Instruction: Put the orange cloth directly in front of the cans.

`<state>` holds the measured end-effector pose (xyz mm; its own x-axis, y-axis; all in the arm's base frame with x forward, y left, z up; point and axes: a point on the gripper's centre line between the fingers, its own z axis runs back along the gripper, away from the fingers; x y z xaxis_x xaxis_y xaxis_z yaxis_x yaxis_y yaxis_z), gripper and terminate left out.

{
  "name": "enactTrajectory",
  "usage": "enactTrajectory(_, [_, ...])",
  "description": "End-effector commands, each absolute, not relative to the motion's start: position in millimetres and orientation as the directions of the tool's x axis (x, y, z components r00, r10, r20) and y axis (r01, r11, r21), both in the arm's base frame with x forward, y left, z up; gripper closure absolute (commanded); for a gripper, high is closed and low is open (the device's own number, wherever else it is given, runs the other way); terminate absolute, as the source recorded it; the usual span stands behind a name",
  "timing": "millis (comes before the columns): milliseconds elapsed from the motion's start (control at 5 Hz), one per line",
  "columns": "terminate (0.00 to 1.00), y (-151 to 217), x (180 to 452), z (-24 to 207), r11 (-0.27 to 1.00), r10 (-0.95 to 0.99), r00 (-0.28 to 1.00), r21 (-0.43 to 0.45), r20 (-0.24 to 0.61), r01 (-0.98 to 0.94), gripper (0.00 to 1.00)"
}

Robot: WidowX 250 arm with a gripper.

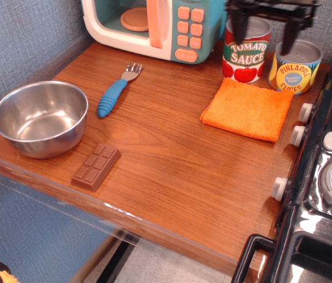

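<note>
Cloth flat in front of both cans; tool raised, fingers spread, holding nothing.

I see the tool [264,29] up over the cans [270,56] at the table's [171,171] back edge. The orange cloth [247,109] lies flat, roughly square, just before them, its right edge near the stove [325,177]. Bare wood runs from cloth to the front edge.

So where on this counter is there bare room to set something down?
Bare wood spans the counter's middle and front, between the chocolate bar and the stove knobs, below the orange cloth. A smaller patch lies between the fork and cloth. The back right is crowded: cans, cloth, gripper above.
</note>
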<state>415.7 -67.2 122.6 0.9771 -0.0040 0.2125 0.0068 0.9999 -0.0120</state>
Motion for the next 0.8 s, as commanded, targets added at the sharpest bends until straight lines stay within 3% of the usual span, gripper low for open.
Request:
enactTrajectory(0, [0.00,-38.4,349.0,120.1,0.997,-0.075,0.974,0.028,0.214,0.070,0.00])
enactTrajectory(600, [0.00,-32.8,340.0,118.4,0.994,-0.108,0.969,0.041,0.222,0.102,0.00])
